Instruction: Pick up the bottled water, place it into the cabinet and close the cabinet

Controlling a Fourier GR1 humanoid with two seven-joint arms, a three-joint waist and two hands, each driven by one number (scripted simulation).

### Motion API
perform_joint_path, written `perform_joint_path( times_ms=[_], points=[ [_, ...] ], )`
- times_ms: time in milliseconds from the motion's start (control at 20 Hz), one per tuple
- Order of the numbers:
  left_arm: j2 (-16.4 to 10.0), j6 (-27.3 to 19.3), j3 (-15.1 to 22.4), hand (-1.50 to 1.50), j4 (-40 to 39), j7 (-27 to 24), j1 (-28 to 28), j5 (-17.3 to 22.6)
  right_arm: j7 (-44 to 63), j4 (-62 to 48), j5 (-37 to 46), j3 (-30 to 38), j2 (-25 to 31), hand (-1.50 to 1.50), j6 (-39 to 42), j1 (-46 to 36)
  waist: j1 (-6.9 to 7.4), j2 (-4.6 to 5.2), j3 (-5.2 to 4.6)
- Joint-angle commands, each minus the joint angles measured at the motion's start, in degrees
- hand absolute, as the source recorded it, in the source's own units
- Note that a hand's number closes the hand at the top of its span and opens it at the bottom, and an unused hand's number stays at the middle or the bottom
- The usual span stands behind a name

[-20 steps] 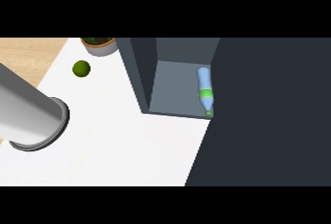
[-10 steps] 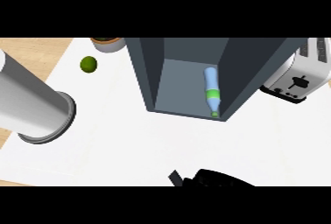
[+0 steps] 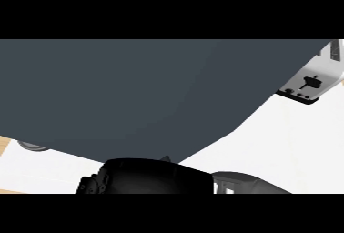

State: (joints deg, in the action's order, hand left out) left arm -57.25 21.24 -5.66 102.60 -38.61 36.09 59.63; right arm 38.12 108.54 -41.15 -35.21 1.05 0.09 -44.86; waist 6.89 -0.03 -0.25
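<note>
The cabinet's dark grey door [image 3: 134, 91] fills most of the head view and hides the cabinet's inside. The bottled water does not show. My right hand [image 3: 148, 178] is a black mass at the bottom centre, right at the door's lower edge, with its grey forearm [image 3: 249, 183] coming in from the lower right. Of the grey cylinder on the counter only a small piece of the base shows under the door's left edge; my left arm is out of sight.
A white toaster [image 3: 309, 82] stands at the upper right on the white counter [image 3: 282, 145]. A strip of wooden surface [image 3: 5, 142] shows at the far left.
The dark door has swung across the view and now covers the cabinet's opening and the bottle. My right hand has risen from the bottom edge to the door.
</note>
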Motion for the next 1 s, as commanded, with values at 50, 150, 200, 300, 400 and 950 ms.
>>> perform_joint_path(
  times_ms=[50, 150, 200, 300, 400, 950],
  points=[
    [0.81, 4.26, -4.87, -1.50, -2.79, -0.82, 5.13, 1.35, 1.27, -10.68, -9.01, 3.48, -1.01, 1.50, -3.33, -12.31, -2.77, -0.08, 0.17],
    [2.84, 5.72, -5.39, -1.50, -3.82, -1.83, 6.45, -0.03, -1.24, -14.73, -10.32, 4.95, -1.02, 1.50, 0.16, -8.22, -3.89, 0.12, 0.20],
    [2.66, 6.75, -7.52, -1.50, -2.53, -2.47, 7.56, -0.27, -0.51, -15.60, -11.22, 5.81, -1.03, 1.50, -0.63, -8.78, -3.88, -0.01, 0.24],
    [4.51, 7.08, -7.46, -1.50, -0.60, -1.82, 8.90, -1.39, -2.40, -16.58, -12.08, 4.45, -1.05, 1.50, -0.62, -7.66, -4.56, -0.06, 0.27],
    [5.01, 6.49, -8.67, -1.50, 0.80, -1.09, 10.24, -0.82, -2.93, -24.56, -13.36, 9.41, -1.05, 1.50, 4.16, -8.51, -3.89, 0.23, 0.29],
    [12.07, 8.44, -11.80, -1.50, 2.70, 3.17, 11.05, -4.26, -7.05, -35.62, -10.10, 18.45, 1.62, 1.50, 11.63, -8.11, -5.53, 0.08, 0.27]
  ],
)
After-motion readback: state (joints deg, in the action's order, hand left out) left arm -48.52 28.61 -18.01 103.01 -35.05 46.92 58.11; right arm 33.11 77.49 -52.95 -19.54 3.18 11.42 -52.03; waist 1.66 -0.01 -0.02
